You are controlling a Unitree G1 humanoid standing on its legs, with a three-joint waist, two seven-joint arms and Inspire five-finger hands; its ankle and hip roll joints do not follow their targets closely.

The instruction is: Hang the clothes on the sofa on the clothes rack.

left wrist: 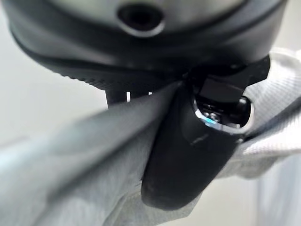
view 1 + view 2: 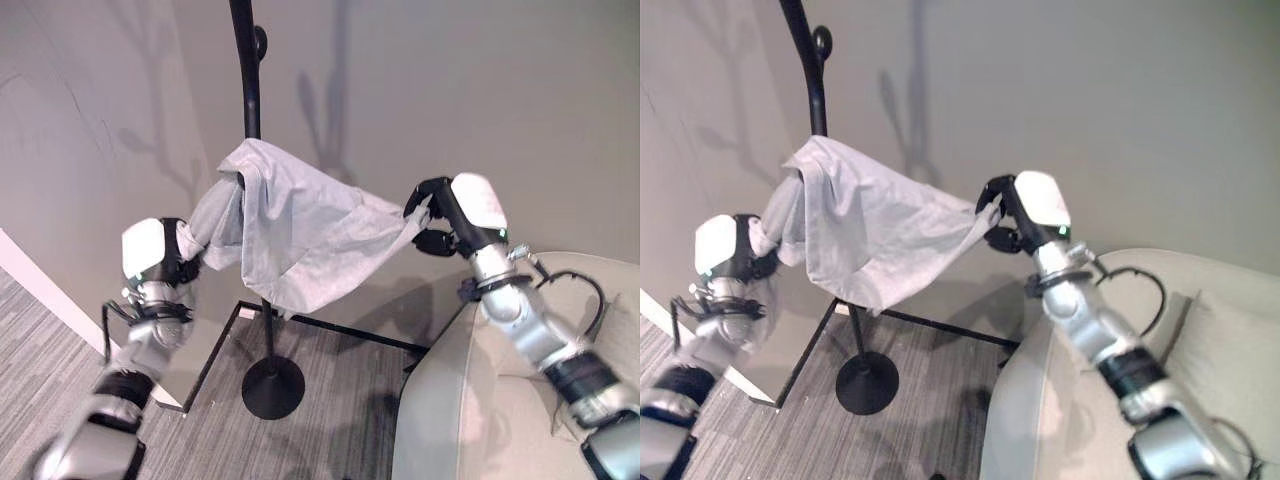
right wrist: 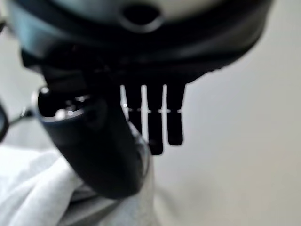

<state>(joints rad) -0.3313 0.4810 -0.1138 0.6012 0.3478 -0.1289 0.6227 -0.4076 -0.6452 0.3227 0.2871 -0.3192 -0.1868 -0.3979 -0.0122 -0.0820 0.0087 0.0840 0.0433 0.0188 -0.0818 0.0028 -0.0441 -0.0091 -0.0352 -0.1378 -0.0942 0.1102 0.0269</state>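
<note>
Garment (image 2: 290, 235) draped over black clothes rack (image 2: 248, 90), pinched by left robot hand (image 2: 195, 250) and right robot hand (image 2: 432, 215); grey wall (image 2: 480, 90), carpet floor (image 2: 330, 420), beige sofa (image 2: 470, 400).

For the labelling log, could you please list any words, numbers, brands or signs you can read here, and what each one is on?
None: no readable text in any view.
The light grey garment, pinched by the left hand and the right hand, is plain.
The black clothes rack, the beige sofa and the wall carry no print or sign.
</note>
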